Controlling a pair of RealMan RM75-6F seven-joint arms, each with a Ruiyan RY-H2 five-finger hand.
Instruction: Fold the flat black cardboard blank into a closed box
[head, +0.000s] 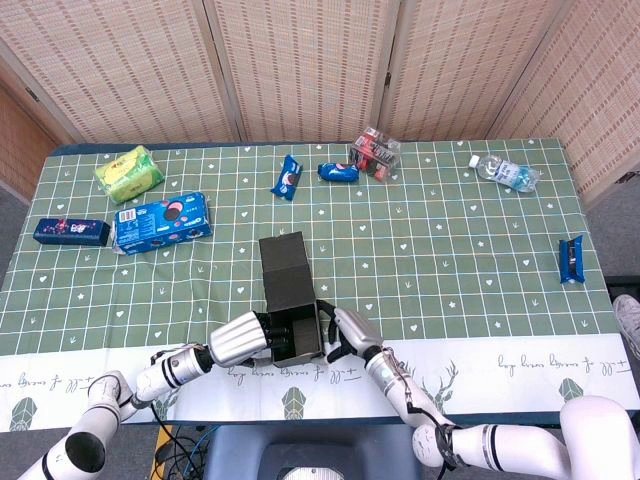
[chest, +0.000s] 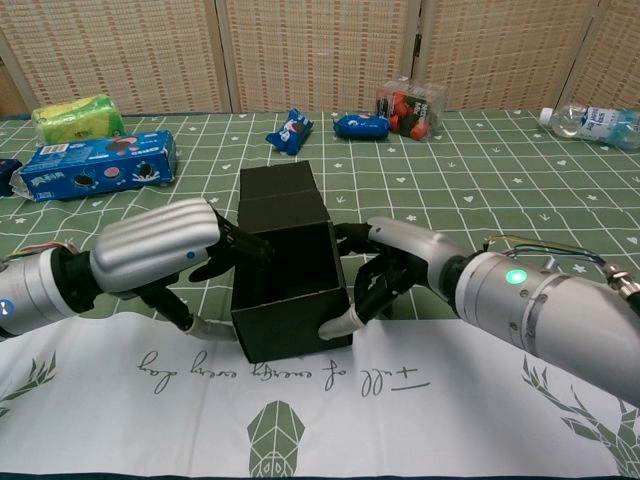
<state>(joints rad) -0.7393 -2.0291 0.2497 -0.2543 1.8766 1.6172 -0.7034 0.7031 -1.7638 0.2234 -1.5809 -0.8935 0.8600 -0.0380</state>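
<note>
black cardboard box (chest: 290, 275) stands grasped between left hand (chest: 160, 245) fingers and right hand (chest: 400, 260) fingers.

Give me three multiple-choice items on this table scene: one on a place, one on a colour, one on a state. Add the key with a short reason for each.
1. Where does the water bottle lie?
A. far right of the table
B. beside the green packet
C. in the left hand

2. What colour is the tablecloth's main field?
A. red
B. green with a white grid
C. plain black

3. How is the black box being handled?
A. it lies untouched
B. one hand lifts it high
C. both hands press its sides

Key: 1 A, the bottle lies near the far right corner. 2 B, green squares with white lines cover the cloth. 3 C, the left hand and right hand flank the box, fingers against it, on the table.
</note>
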